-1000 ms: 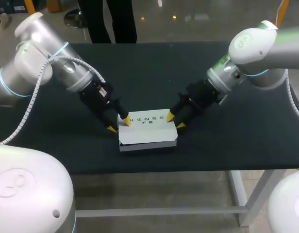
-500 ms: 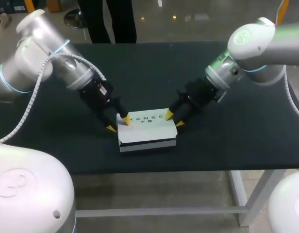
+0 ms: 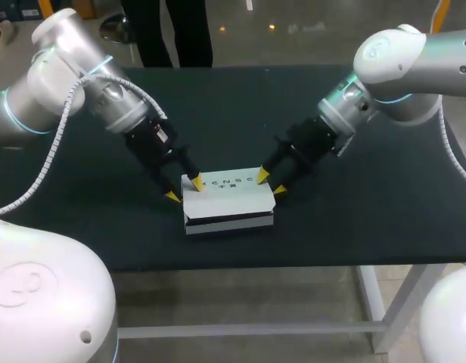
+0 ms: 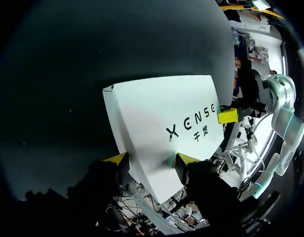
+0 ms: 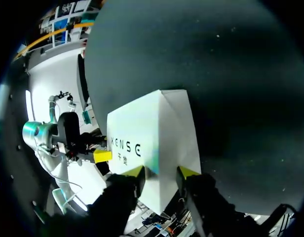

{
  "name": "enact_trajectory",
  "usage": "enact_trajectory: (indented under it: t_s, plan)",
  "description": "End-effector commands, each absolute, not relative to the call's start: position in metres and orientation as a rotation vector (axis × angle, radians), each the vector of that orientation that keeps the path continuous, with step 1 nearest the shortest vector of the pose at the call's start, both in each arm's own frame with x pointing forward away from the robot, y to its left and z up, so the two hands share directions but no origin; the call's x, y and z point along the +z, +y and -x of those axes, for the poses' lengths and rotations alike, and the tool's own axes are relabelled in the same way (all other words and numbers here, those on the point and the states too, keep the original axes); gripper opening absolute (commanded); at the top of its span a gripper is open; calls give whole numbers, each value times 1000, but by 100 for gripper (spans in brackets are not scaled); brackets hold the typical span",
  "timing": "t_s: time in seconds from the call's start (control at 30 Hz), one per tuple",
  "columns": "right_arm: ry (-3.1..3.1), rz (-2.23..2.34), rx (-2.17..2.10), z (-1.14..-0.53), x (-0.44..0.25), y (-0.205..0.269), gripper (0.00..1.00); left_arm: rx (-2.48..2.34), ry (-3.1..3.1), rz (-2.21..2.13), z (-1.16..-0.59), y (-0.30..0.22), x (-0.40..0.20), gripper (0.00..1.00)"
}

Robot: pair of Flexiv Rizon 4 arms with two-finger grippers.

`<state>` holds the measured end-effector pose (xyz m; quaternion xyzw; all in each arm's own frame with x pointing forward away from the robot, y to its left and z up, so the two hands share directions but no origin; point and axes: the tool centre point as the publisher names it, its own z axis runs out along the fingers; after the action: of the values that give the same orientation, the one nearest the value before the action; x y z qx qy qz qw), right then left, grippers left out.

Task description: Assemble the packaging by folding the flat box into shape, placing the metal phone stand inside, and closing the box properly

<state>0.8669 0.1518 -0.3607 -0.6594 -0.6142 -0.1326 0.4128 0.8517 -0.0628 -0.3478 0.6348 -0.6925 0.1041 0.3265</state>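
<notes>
A white box (image 3: 229, 198) with a printed lid lies near the front middle of the table, with a dark gap under the lid's front edge. My left gripper (image 3: 184, 189) is part shut on the box's left end, one yellow tip on the lid and the other beside the box. In the left wrist view the box (image 4: 162, 128) reaches in between the fingers of the left gripper (image 4: 152, 159). My right gripper (image 3: 271, 183) is part shut on the right end, straddling the lid's corner. The right wrist view shows the box (image 5: 152, 133) ahead of the right gripper (image 5: 162, 171). No phone stand is visible.
The black table (image 3: 346, 219) carries only the box. Its front edge runs just below the box.
Both arms have edged slightly toward the far side, their grippers staying at the box's ends. The box has stayed in about the same place.
</notes>
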Motion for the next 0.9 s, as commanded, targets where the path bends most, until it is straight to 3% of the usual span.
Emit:
enact_trajectory:
  t_s: [0.03,0.9]
  plan:
    - [-1541,1636,-311,-871,-361,156,45,254,-1812,-1661,-856,-66,-346,64]
    - [-1487,1616,-236,-877,-358,155,46,175,-1762,-1681,-863,-65,-343,63]
